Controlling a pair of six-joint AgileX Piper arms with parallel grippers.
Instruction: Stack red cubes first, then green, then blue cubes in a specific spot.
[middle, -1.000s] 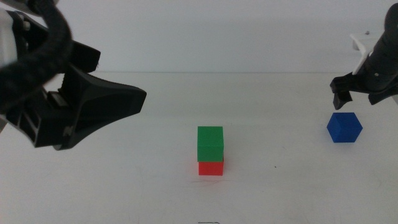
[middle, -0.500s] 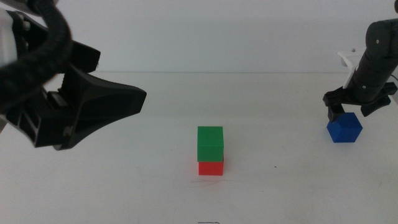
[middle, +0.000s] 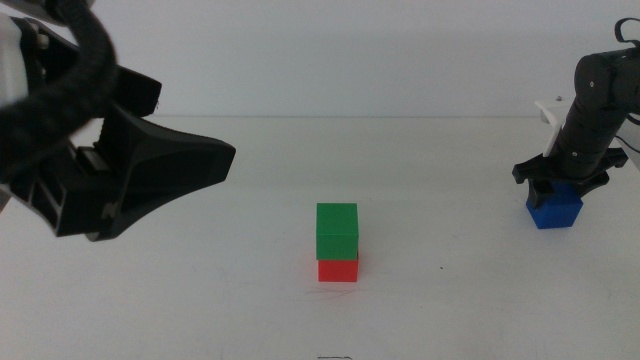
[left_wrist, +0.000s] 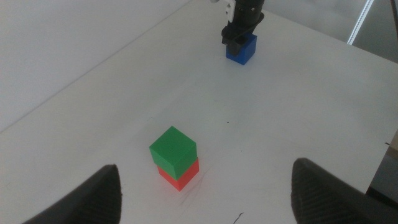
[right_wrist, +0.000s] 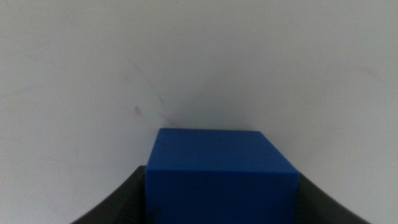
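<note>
While the left tool (middle: 150, 165) hangs raised at the left side of the white worktop (middle: 200, 280), its two dark jaws stand wide apart with nothing between them; the left wrist view shows them spread, well clear of everything. Near the middle of the worktop sits the small matte green cube (middle: 337, 231), resting squarely on top of the small matte bright red cube (middle: 338, 270); edges roughly line up, red one flat on the bare white surface. Over at the right side, well apart from that stack, the small matte deep blue cube (middle: 555, 210) sits on the worktop. The right tool (middle: 560, 180) is down on it, pointing downward from the dark arm (middle: 598, 100). In the right wrist view the blue cube fills the gap between the jaws, one dark jaw just beside each side face. They are actually clamping it, not merely straddling it. Blue cube looks flat on the worktop, not lifted.
</note>
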